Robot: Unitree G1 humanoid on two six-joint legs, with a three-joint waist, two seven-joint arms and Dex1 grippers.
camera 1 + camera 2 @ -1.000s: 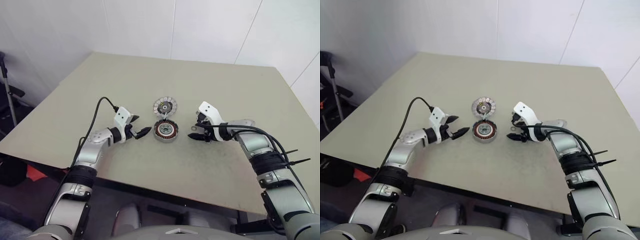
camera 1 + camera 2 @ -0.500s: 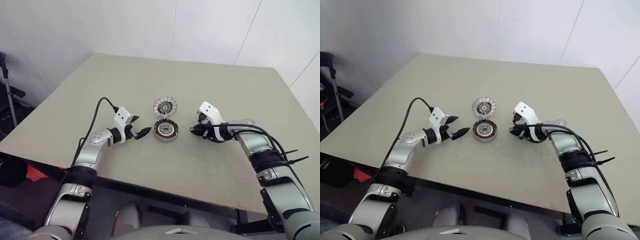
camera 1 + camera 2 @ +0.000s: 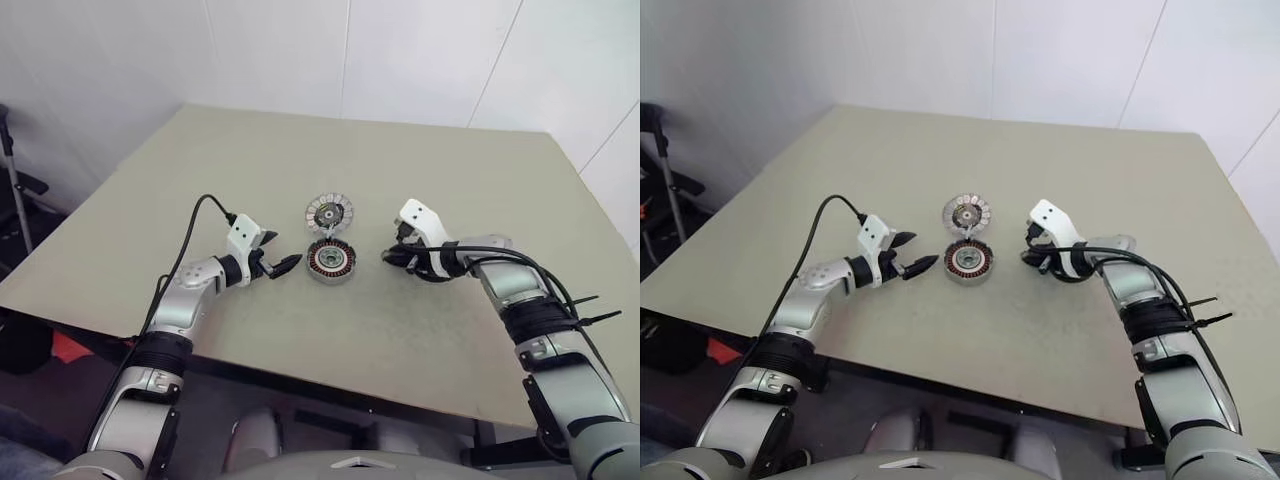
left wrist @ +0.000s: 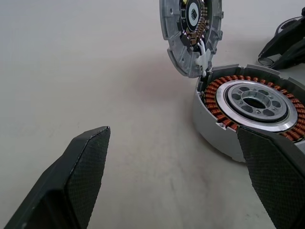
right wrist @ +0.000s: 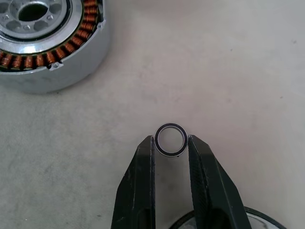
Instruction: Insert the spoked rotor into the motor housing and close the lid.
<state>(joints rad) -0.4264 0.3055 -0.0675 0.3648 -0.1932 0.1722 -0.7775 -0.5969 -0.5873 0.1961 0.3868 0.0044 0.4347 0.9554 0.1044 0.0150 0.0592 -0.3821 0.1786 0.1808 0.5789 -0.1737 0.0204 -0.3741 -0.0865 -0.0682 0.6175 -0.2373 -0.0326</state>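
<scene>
The motor housing [image 3: 332,262] sits mid-table, copper windings showing around its hub [image 4: 252,100]. Its ribbed lid [image 3: 329,212] is swung open on the far side [image 4: 190,28]. Just left of the housing, my left gripper [image 3: 283,251] stands open and empty, its fingers [image 4: 86,162] spread wide. To the right of the housing, my right gripper [image 3: 388,258] is shut on a tiny metal ring [image 5: 170,140], pinched between both fingertips just above the table. A dark round rim, seemingly the spoked rotor [image 5: 228,217], peeks out beneath my right wrist, mostly hidden.
The beige table [image 3: 400,170] stretches bare behind and to both sides of the housing. White walls stand beyond its far edge. A black cable [image 3: 195,225] loops over my left forearm.
My right gripper, open around the small ring a second ago, has shut on it. The left arm has stayed still.
</scene>
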